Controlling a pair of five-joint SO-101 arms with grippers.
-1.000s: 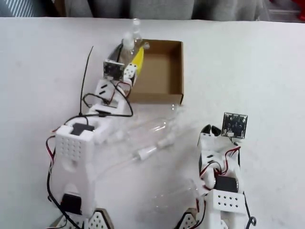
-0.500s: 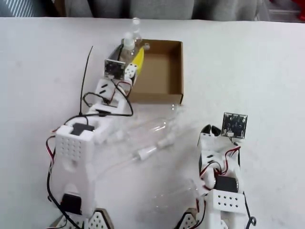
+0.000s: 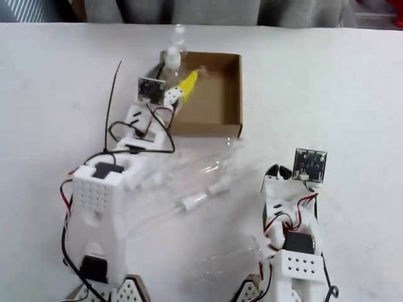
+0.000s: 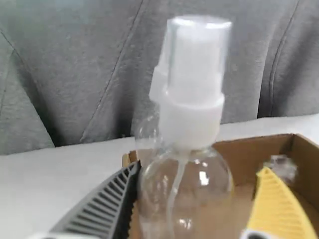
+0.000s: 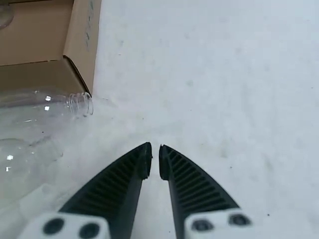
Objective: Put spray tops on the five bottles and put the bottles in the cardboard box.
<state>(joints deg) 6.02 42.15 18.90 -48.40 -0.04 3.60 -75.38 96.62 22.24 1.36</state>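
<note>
**From above:** The left arm stretches across the white table (image 3: 327,82) to the far left corner of the brown cardboard box (image 3: 214,104). Its left gripper (image 3: 177,70) brackets an upright clear plastic bottle (image 3: 171,60). The yellow jaw is swung well out over the box floor, which reads as a bottle being set down rather than carried. Between the two arms, uncapped clear bottles (image 3: 198,168) and loose white spray tops (image 3: 194,201) lie on their sides, the work left to do. The right gripper (image 3: 277,171) sits low near its own base, well apart from the box.

**Left wrist:** A white spray top (image 4: 192,84) sits square on the neck of the clear plastic bottle (image 4: 184,189). The grey jaw lies against one side of the bottle. The yellow jaw stands clear of the other side, with cardboard showing in the gap, so the hand is wide and clamps nothing. Whether the bottle's base rests on the box floor is hidden.

**Right wrist:** The right gripper (image 5: 154,162) hangs over bare table, its jaws drawn almost together and empty. One open-necked bottle (image 5: 55,104) lies just beside the box's near corner, likely the next to be capped.
</note>
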